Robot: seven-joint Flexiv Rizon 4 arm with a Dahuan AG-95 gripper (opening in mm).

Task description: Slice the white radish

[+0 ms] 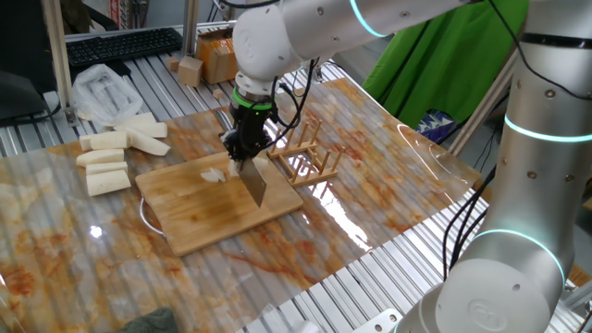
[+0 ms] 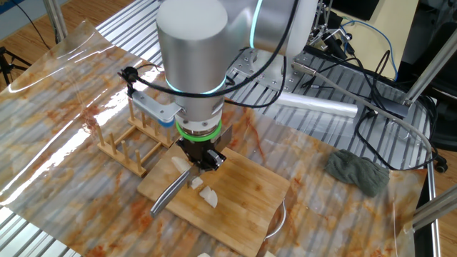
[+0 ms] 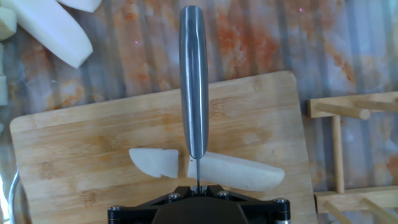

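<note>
Where one fixed view looks in, the gripper (image 1: pixel 246 148) is clamped on a knife (image 1: pixel 254 181), blade angled down onto the cutting board (image 1: pixel 222 205); white radish (image 1: pixel 214 174) lies on the board just left of the blade. In the other fixed view, radish pieces (image 2: pixel 203 193) sit directly below the gripper (image 2: pixel 202 158). In the hand view, the knife (image 3: pixel 194 81) splits the radish (image 3: pixel 236 172): small slice left, longer chunk right.
</note>
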